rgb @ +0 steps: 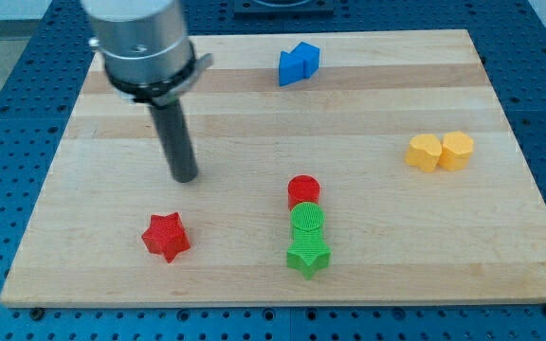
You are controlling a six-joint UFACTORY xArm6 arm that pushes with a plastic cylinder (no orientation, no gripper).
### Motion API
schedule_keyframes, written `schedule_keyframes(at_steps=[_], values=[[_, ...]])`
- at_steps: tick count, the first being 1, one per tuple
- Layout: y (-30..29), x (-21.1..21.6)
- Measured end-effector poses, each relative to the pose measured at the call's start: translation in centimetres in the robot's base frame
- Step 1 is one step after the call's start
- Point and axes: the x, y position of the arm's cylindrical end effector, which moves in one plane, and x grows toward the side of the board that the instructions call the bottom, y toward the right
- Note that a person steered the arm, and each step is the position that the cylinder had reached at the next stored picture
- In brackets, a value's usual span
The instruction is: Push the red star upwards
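Observation:
The red star (pixel 166 236) lies on the wooden board (pixel 368 284) at the view's lower left. My tip (pixel 186 177) is the lower end of the dark rod. It stands a short way above the star and slightly to the view's right of it, not touching it.
A red cylinder (pixel 303 190), a green cylinder (pixel 308 222) and a green star (pixel 308 256) form a column at the lower middle. Two blue blocks sit near the view's top. Two yellow blocks (pixel 440 151) sit at the view's right.

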Motion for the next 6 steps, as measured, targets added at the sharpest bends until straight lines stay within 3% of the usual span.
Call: schedule_keyframes(at_steps=[2, 3, 4, 6], values=[[-7.6, 1.3], [-9.4, 7.0], [-9.5, 12.6], [-3.8, 12.8]])
